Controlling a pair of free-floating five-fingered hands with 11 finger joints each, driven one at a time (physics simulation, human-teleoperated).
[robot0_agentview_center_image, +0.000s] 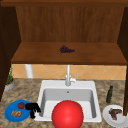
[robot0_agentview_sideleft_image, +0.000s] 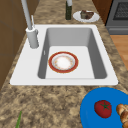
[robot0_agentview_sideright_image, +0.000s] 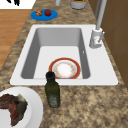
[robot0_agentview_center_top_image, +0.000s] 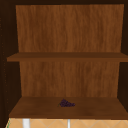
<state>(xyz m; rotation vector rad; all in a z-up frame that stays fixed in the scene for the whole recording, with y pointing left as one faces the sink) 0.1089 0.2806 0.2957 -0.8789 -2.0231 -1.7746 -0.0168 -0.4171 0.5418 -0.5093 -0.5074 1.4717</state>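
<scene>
A black left hand (robot0_agentview_center_image: 32, 108) is seen in the front view at the right edge of a round blue plate (robot0_agentview_center_image: 10, 113) on the speckled stone tabletop (robot0_agentview_center_image: 27, 91), just left of the white sink (robot0_agentview_center_image: 42, 86). Its fingers are curled downward, but nothing can be made out between them, so it is judged closed on nothing. In the right side view a black hand (robot0_agentview_sideright_image: 13, 2) shows at the far top left; whether it is the same hand cannot be told.

Nearest the left hand lies a small red tomato (robot0_agentview_center_image: 21, 105) on the blue plate, with a cluster of brown walnut-like pieces (robot0_agentview_center_image: 16, 113) beside it. The tomato is judged light, smooth-skinned and somewhat slippery, soft enough to bruise under a hard squeeze; it would best be taken around its widest part, from above, with gentle pressure from opposite sides.

In the sink basin a red-rimmed white dish (robot0_agentview_sideleft_image: 63, 62) lies flat. A dark green glass bottle (robot0_agentview_sideright_image: 52, 91) stands upright on the tabletop beside a white plate (robot0_agentview_sideright_image: 35, 105) carrying a piece of brown meat (robot0_agentview_sideright_image: 12, 107). A small bunch of purple grapes (robot0_agentview_center_top_image: 66, 103) rests on the lower wooden shelf (robot0_agentview_center_top_image: 37, 110).
</scene>
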